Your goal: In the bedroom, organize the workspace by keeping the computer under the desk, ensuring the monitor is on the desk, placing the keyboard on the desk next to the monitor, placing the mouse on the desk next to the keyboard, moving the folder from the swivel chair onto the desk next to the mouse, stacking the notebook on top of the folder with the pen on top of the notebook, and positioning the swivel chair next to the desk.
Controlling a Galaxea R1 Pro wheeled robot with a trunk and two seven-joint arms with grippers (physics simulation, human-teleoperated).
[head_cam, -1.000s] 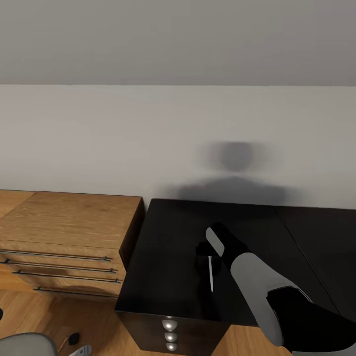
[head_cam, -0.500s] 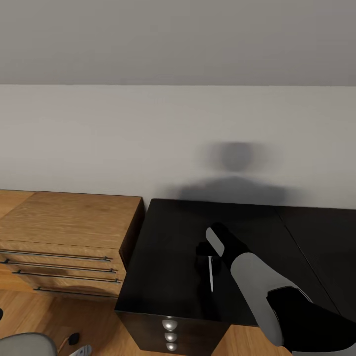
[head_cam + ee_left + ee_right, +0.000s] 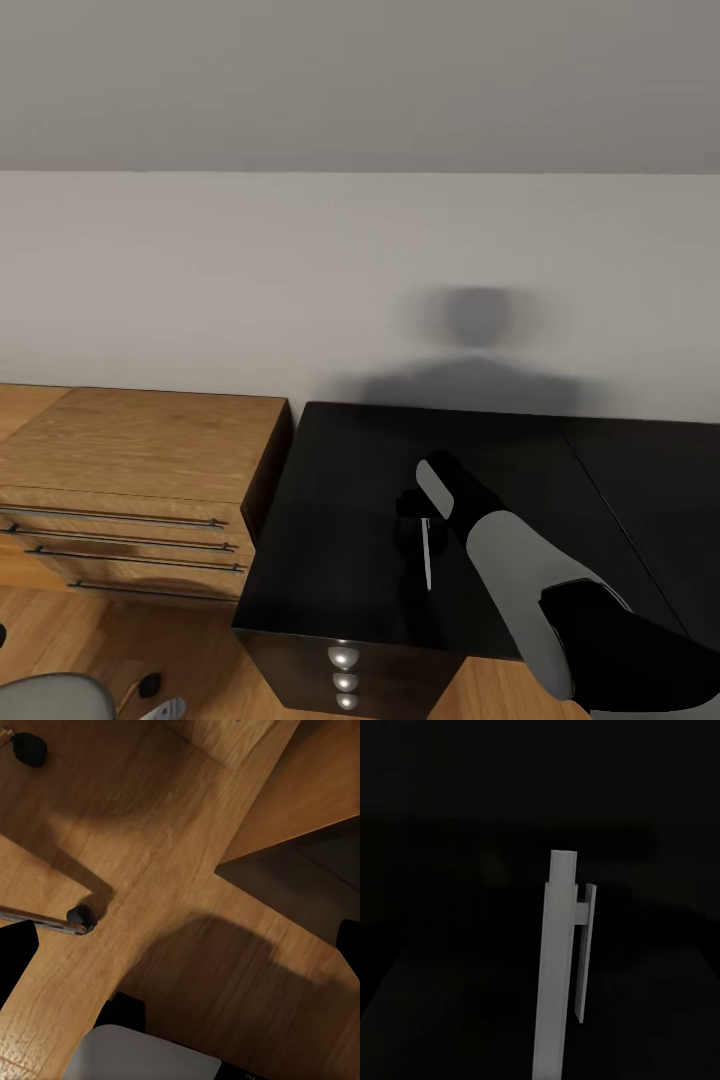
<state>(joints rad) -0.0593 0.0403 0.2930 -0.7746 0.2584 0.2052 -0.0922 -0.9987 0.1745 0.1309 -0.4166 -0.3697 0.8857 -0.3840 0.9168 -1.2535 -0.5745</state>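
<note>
Wall (image 3: 300, 260), pale grey and blank, is taking up the upper half of the head view, with a soft shadow falling on it above the bench. Bench (image 3: 340, 500), glossy black top, is sitting against that wall; its drawer unit is showing three round silver knobs (image 3: 343, 658) at the front edge. Wooden chest of drawers (image 3: 130, 470) is standing just beside the bench on its left, long thin bar handles across the drawer fronts. Wood floor (image 3: 187, 945) is running below both.

Right arm (image 3: 520, 570) (grey forearm, black wrist) is reaching in from the lower right over the bench top. Right pincer (image 3: 418, 512) is hanging over the black surface, close to it; whether its jaws are clamped or apart I cannot tell, dark on dark. Pen (image 3: 427, 555), thin and whitish, is lying or hanging right at the pincer, pointing back toward the front edge; contact with the bench unclear. In the right wrist view the pen (image 3: 556, 967) is standing out pale against near-black, clip visible on one side.

Swivel chair (image 3: 50, 695) is showing a grey sliver at the lower left corner, one black caster (image 3: 148, 685) on the floor. Left wrist view is looking down at the floor, a chrome leg with caster (image 3: 81, 918); the left pincer's jaw state cannot be told.
</note>
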